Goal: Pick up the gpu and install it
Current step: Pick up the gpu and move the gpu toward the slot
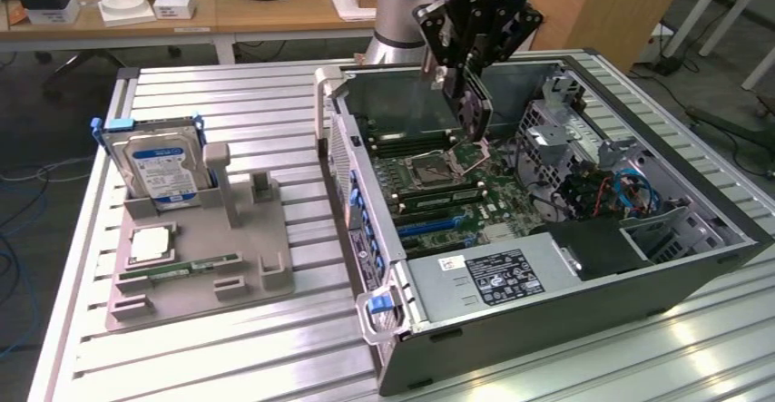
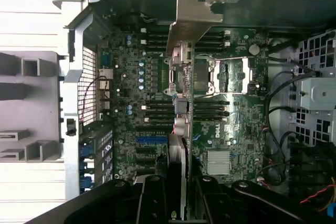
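Near the bench's (image 1: 230,102) left edge in the exterior view, a grey holder (image 1: 230,266) is carrying an upright hard drive (image 1: 160,168), a square chip (image 1: 152,243) and a green RAM stick (image 1: 181,266). Just beside it, toward the exterior view's right, an open computer case (image 1: 582,275) is lying on its side, with its motherboard (image 1: 466,193) facing up. At the case's far end the tool (image 1: 466,73) is hanging, clamped on the gpu (image 1: 473,116), which is standing on edge over the motherboard near the processor socket. In the wrist view the gpu (image 2: 181,124) is showing edge-on between the tool's fingers (image 2: 157,198), with its silvery bracket (image 2: 194,19) at the far end.
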